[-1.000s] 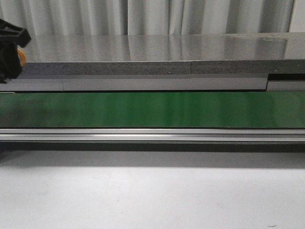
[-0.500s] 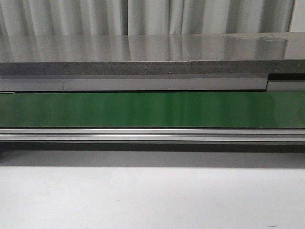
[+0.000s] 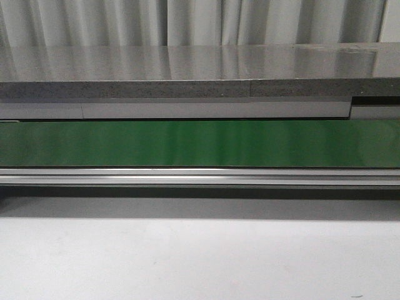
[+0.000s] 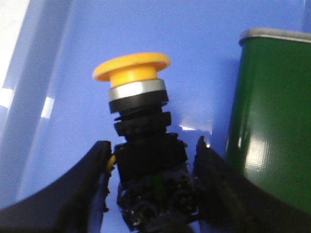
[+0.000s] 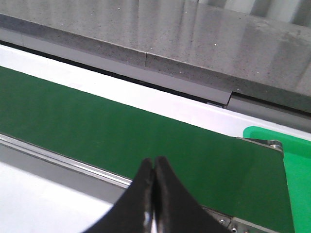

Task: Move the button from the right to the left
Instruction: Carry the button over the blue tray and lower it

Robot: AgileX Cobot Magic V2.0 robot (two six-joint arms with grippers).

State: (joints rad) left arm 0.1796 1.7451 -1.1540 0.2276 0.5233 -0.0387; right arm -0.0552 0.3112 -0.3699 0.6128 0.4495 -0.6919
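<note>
On my left wrist view I see the button [image 4: 141,145] standing between the left fingers [image 4: 95,184], its black body held at both sides and the yellow cap pointing out beyond the tips. The fingers are only as wide apart as the body. Behind the button is a blue surface [image 4: 204,58], and beside the fingers is the end of the green belt [image 4: 272,126]. On the right wrist view the right fingers [image 5: 163,187] are pressed together with nothing between them, above the belt. The front view shows only the belt and the worktop [image 3: 200,256]; no arm appears there.
</note>
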